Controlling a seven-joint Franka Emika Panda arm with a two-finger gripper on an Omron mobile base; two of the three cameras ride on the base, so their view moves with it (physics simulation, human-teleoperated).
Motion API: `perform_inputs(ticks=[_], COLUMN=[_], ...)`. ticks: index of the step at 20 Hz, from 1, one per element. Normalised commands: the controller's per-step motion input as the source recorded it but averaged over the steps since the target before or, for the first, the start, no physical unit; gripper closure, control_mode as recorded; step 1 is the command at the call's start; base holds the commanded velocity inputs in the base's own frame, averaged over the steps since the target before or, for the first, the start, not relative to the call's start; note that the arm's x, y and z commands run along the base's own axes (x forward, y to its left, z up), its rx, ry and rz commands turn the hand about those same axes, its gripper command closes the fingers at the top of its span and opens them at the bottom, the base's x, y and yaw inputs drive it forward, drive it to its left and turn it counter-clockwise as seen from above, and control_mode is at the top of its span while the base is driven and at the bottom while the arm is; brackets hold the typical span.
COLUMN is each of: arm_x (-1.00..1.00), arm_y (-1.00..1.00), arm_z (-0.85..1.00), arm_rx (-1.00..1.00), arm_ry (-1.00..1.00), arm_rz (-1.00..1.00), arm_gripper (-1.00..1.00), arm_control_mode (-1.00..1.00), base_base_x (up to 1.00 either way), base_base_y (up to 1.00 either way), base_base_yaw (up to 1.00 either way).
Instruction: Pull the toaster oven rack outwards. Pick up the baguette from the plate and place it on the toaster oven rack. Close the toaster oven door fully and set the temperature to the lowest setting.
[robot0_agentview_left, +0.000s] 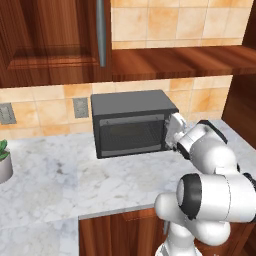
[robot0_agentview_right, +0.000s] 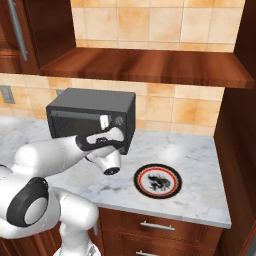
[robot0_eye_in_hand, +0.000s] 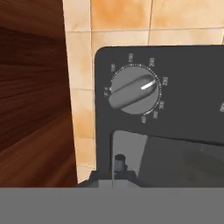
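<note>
Closed gripper (robot0_agentview_right: 104, 121) right at the toaster oven (robot0_agentview_left: 132, 122) knob (robot0_eye_in_hand: 133, 93); empty plate (robot0_agentview_right: 157, 180) well apart on open surface (robot0_agentview_right: 200, 165).

I am logging finishes: toaster oven (robot0_agentview_left: 131, 106) showing matt dark grey casing; its door (robot0_agentview_left: 131, 136) showing dark glass; knob (robot0_eye_in_hand: 133, 94) looking like smooth grey plastic; counter (robot0_agentview_left: 60, 175) showing polished white marble; cabinets (robot0_agentview_left: 47, 40) showing glossy reddish wood; plate (robot0_agentview_right: 157, 180) looking smooth, glazed.
</note>
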Motion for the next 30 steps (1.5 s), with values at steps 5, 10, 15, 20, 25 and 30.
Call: perform_inputs(ticks=[5,10,15,20,25,30], arm_x=[-0.21,-0.15,0.00,-0.02,-0.16,-0.13], arm_y=[0.01,0.00,0.01,-0.04,-0.04,-0.12], arm_z=[0.00,0.00,0.00,0.04,0.38,0.38], arm_rx=[-0.30,-0.06,0.00,0.08,0.48,0.53], arm_ry=[-0.13,-0.01,0.00,0.01,0.12,0.20], arm_rz=[0.00,0.00,0.00,-0.02,-0.06,-0.02], arm_gripper=[1.00,1.00,1.00,1.00,-1.00,-1.00], arm_control_mode=[-1.00,-1.00,-1.00,-1.00,-1.00,-1.00], base_base_x=[0.00,0.00,0.00,0.00,0.00,0.00], base_base_y=[0.00,0.00,0.00,0.00,0.00,0.00], base_base_yaw=[0.00,0.00,0.00,0.00,0.00,0.00])
